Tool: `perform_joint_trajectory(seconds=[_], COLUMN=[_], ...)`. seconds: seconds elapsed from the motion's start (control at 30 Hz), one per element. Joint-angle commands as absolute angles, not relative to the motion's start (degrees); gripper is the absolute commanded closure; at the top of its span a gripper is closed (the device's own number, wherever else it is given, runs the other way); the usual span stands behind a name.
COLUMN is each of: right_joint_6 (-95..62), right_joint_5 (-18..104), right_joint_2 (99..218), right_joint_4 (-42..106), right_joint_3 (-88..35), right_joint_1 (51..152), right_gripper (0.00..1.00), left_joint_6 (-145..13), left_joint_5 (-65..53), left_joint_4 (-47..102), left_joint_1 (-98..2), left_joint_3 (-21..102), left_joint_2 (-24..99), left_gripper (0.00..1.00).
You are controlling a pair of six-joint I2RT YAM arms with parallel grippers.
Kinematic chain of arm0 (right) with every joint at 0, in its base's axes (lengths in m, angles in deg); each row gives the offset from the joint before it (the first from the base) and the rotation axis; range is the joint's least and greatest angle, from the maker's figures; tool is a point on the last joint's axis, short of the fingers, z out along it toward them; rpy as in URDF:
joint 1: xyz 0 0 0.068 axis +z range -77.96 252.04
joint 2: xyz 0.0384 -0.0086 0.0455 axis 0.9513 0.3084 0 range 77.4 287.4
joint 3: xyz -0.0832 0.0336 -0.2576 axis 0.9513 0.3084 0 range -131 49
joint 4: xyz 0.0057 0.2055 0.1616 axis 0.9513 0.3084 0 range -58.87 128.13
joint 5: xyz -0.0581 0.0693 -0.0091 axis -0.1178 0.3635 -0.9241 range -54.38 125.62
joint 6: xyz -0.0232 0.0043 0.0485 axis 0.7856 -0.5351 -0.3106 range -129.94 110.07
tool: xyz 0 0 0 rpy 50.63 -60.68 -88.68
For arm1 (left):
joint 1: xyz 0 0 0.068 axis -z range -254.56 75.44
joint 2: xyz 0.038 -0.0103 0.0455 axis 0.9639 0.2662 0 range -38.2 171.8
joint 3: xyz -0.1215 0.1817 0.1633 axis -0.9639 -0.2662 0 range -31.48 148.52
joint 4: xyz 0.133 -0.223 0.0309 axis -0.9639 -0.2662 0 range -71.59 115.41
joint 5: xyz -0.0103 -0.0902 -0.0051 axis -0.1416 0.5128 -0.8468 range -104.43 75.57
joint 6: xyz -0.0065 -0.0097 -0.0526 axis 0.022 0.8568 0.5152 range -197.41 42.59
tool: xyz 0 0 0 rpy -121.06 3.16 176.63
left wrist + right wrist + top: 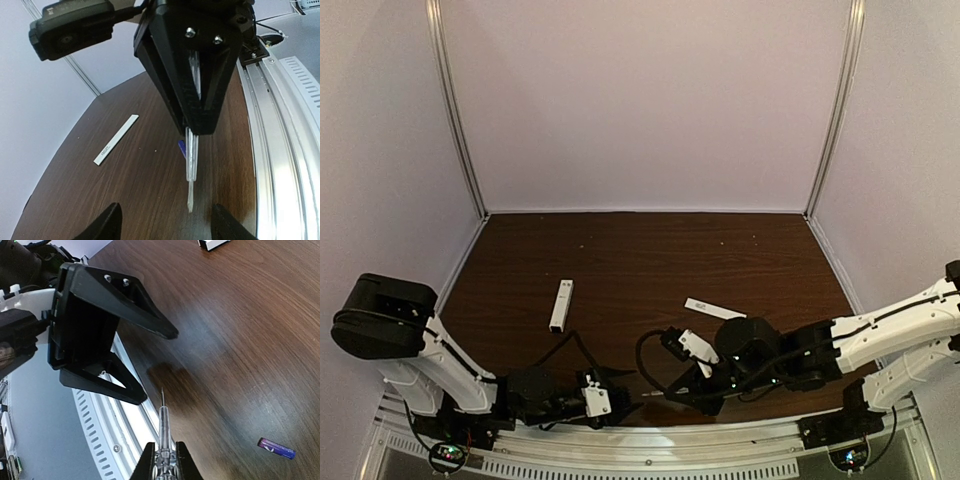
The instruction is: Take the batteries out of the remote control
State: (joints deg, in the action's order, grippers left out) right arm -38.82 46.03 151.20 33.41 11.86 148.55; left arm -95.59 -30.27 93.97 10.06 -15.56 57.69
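The white remote control (561,304) lies on the table left of centre; one end shows at the top of the right wrist view (215,244). Its thin white back cover (713,308) lies apart from it, with a grey mark in the left wrist view (116,139). One small purple-blue battery (276,448) lies on the wood, partly behind the screwdriver in the left wrist view (182,148). My right gripper (164,447) is shut on a clear-handled screwdriver (161,420), tip towards my left gripper (166,207). The left gripper is open and empty, facing the screwdriver tip (190,205).
Both grippers meet near the table's front edge (640,425), beside the slotted metal rail (280,150). White enclosure walls with metal corner posts (460,120) surround the dark wooden table (650,260).
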Motion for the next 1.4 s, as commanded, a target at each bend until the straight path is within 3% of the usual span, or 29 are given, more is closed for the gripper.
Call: perform_joint_trajectory(seconds=[0.0,0.3,0.57,0.77,0.97,1.27,1.37], right_joint_6=[-39.4,-39.8,-40.3,-41.1,-42.5,-46.8,-48.7], right_joint_5=[43.7,42.6,41.1,38.6,32.8,19.5,14.2], right_joint_2=[153.0,155.6,156.8,155.9,152.2,144.4,141.7], right_joint_4=[31.6,31.4,31.3,30.0,30.8,37.3,40.0], right_joint_3=[9.2,7.8,7.8,8.2,9.5,10.8,11.0], right_joint_1=[150.5,152.4,153.4,153.8,153.7,153.8,153.7], right_gripper=[1.0,1.0,1.0,0.98,0.65,0.02,0.0], left_joint_6=[-95.7,-96.0,-95.7,-95.3,-94.5,-91.7,-89.0], left_joint_5=[-30.6,-33.2,-36.2,-39.1,-40.1,-46.7,-49.3], left_joint_4=[93.8,91.9,89.7,90.3,93.6,93.9,90.7], left_joint_1=[11.4,13.8,16.1,17.0,17.1,16.9,16.1], left_joint_3=[-13.6,-10.7,-8.1,-8.1,-9.5,-9.3,-7.6], left_joint_2=[59.5,62.4,63.5,63.9,63.7,63.3,63.3], left_gripper=[0.42,0.62,0.98,1.0,1.0,1.0,1.0])
